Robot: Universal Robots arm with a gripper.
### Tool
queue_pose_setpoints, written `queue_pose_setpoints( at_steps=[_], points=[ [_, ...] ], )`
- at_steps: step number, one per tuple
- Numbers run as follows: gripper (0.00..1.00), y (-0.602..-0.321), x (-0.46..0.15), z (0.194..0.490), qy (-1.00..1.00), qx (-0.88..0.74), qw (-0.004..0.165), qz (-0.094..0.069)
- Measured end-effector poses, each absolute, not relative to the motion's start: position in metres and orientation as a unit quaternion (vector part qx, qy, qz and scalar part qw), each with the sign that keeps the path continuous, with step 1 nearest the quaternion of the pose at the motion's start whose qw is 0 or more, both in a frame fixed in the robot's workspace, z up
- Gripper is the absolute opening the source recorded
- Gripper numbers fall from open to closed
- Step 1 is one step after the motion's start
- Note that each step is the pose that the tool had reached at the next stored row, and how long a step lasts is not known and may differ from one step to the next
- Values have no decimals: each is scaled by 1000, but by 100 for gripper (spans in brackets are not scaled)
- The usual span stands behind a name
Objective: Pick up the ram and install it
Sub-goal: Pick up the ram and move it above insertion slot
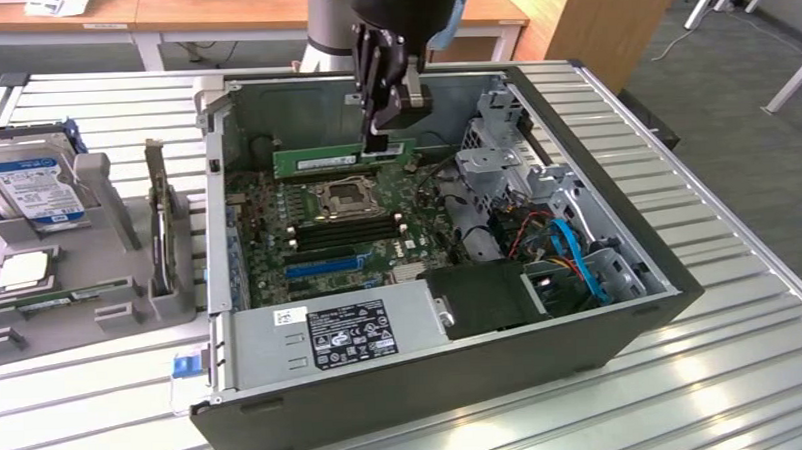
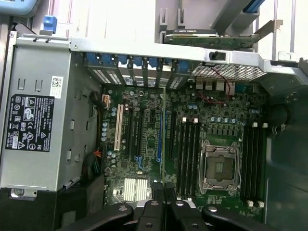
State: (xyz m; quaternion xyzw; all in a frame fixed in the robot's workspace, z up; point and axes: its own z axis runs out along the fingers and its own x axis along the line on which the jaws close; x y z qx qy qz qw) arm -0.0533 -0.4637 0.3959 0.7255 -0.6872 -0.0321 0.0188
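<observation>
The ram (image 1: 330, 160) is a long green board with a pale label. It hangs level inside the open computer case (image 1: 619, 327), above the motherboard (image 1: 375, 248) near the case's back wall. My gripper (image 1: 385, 140) is shut on the end of the ram at the exterior view's right. In the wrist view the ram (image 2: 163, 134) shows edge-on as a thin green line running out from my gripper (image 2: 164, 191). The line runs alongside the black memory slots (image 2: 187, 154), next to the CPU socket (image 2: 219, 166). In the exterior view those black slots (image 1: 341, 229) lie below the socket (image 1: 343, 195).
A grey power supply (image 1: 338, 327) fills the case's near corner. Drive cages and blue cables (image 1: 576, 259) crowd the exterior view's right. A blue slot (image 1: 325, 265) lies near the power supply. Outside, at the left, a grey fixture (image 1: 96, 296) holds a hard drive (image 1: 32, 183).
</observation>
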Motion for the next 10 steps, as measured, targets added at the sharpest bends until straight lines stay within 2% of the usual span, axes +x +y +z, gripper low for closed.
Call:
queue_pose_setpoints(
  at_steps=[10],
  points=[
    [11, -443, -53, 395, -687, 726, 17, -33]
  ],
)
